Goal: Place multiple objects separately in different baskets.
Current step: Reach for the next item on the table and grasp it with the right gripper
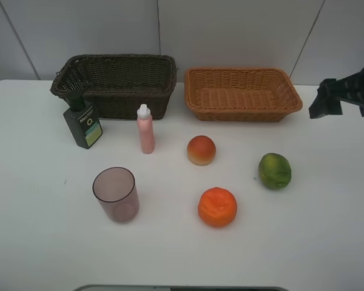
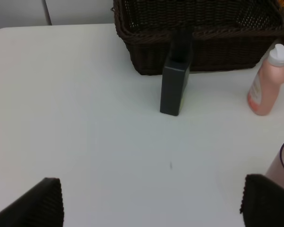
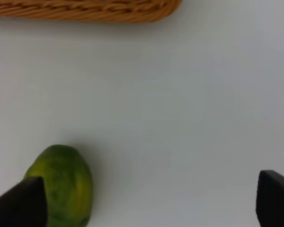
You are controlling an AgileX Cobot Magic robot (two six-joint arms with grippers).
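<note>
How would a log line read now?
items: on table | baskets: empty | left hand: open | right hand: open, near green fruit

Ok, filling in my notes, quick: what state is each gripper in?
Left gripper: open, holding nothing.
Right gripper: open, holding nothing.

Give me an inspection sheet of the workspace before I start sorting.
Surface: white table, no spills seen.
Job's things: dark brown basket and tan basket at back, nothing visible inside; pump bottle, pink bottle, mauve cup, peach, orange, green fruit on table, outside them.
Clutter: nothing seen.
Tools: left tool and right tool both open, empty.
Cables: nothing seen.
Surroundings: white panelled wall behind.
</note>
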